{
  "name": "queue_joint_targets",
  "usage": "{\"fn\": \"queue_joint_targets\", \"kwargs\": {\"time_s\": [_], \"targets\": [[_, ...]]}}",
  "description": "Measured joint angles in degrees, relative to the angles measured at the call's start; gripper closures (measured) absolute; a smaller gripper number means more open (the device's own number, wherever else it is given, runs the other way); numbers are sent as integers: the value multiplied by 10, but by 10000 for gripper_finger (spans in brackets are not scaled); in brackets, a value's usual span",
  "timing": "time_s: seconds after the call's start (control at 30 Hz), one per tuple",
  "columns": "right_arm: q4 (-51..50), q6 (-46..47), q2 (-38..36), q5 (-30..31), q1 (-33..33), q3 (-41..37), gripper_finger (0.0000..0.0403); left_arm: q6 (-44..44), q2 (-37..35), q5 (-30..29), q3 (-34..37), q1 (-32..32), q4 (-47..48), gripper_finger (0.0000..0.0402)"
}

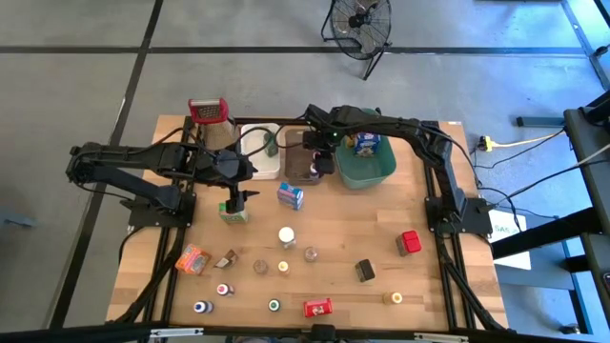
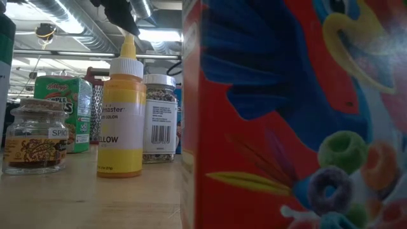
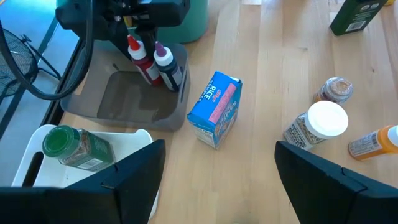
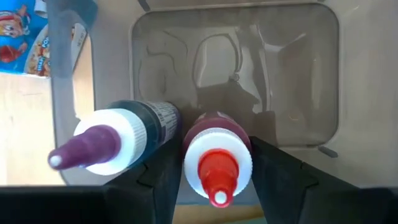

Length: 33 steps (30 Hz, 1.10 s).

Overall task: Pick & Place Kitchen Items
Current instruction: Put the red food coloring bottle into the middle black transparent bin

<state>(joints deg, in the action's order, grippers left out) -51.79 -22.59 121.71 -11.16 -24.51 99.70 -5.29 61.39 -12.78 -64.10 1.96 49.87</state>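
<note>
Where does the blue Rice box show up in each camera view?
High view: the blue Rice box stands on the wood near the table's middle, just in front of the brown bin.
Low view: I cannot make it out there.
Left wrist view: mid-picture, beside the brown bin.
Right wrist view: at the top left edge, partly cut off.
Shared landmark: the brown bin, also in the right wrist view.

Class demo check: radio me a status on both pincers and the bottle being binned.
Right pincer astride red-capped bottle inside brown bin. Purple-capped bottle leaning alongside. Left pincer open, left of rice box.
</note>
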Motion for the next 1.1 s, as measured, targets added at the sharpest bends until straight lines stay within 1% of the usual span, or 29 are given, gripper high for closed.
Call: {"fn": "queue_joint_targets", "kwargs": {"time_s": [0.1, 0.23, 0.33, 0.43, 0.67, 0.77, 1.1], "targets": [[10, 0, 0, 2, 0, -6, 223, 0, 0, 0, 0, 0, 0, 103], [12, 2, 0, 23, 0, -6, 222, 0, 0, 0, 0, 0, 0, 103], [8, -4, 0, 23, 1, -6, 216, 0, 0, 0, 0, 0, 0, 103], [8, -5, 0, 23, 3, -6, 203, 0, 0, 0, 0, 0, 0, 103], [9, -3, 0, 23, 7, -6, 160, 0, 0, 0, 0, 0, -1, 103], [8, -3, 1, 24, 7, -6, 150, 0, 0, 0, 0, 0, -1, 103], [8, -8, 1, 24, 7, -6, 146, 0, 0, 0, 0, 0, -1, 103]]}}
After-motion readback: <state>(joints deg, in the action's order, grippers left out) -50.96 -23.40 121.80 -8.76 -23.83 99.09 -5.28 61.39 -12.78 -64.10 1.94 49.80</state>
